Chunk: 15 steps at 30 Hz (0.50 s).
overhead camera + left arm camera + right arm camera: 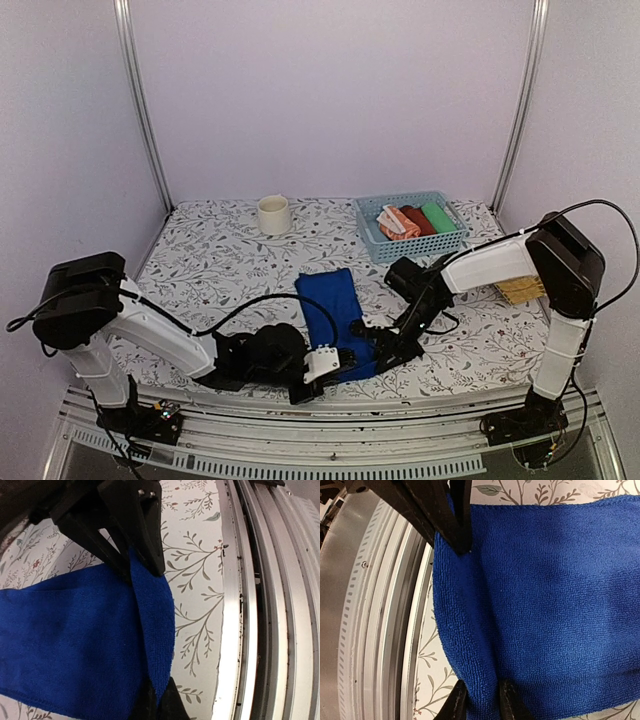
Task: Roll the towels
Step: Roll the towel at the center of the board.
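Tabletop, basket top-cam only; wrist cams: L claw, R claw pinch blue towel

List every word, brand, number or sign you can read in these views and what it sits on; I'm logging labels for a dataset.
None: no text can be read in any view.
White printed shapes on the orange towel in the basket: too small to tell whether any are letters.
No writing shows on the blue towel, the cup or the table cover, which has only a leaf pattern.
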### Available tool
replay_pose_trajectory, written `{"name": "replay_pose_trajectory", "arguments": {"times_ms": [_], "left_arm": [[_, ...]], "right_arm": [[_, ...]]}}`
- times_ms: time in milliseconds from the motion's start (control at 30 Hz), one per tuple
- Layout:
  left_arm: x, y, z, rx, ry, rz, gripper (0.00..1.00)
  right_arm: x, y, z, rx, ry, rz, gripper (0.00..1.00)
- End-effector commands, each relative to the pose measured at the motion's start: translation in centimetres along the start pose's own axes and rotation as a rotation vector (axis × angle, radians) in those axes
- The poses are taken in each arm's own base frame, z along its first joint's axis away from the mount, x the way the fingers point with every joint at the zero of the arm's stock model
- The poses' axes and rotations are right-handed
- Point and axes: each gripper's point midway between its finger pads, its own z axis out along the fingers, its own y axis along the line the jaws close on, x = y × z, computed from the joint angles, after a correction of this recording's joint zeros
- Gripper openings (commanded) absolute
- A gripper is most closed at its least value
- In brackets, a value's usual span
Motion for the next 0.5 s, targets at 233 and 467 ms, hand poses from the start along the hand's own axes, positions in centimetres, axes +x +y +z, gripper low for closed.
{"name": "replay_pose_trajectory", "arguments": {"times_ms": [233, 467], "left_arm": [[-1.1, 0.5, -0.8, 0.421, -0.003, -0.483, 0.0], [0.1, 1.0, -0.6, 0.559, 0.017, -0.695, 0.0]], "right_arm": [[0.3, 1.1, -0.6, -0.198, -0.051, 0.175, 0.22], [0.2, 0.3, -1.1, -0.356, -0.097, 0.383, 0.14]]}}
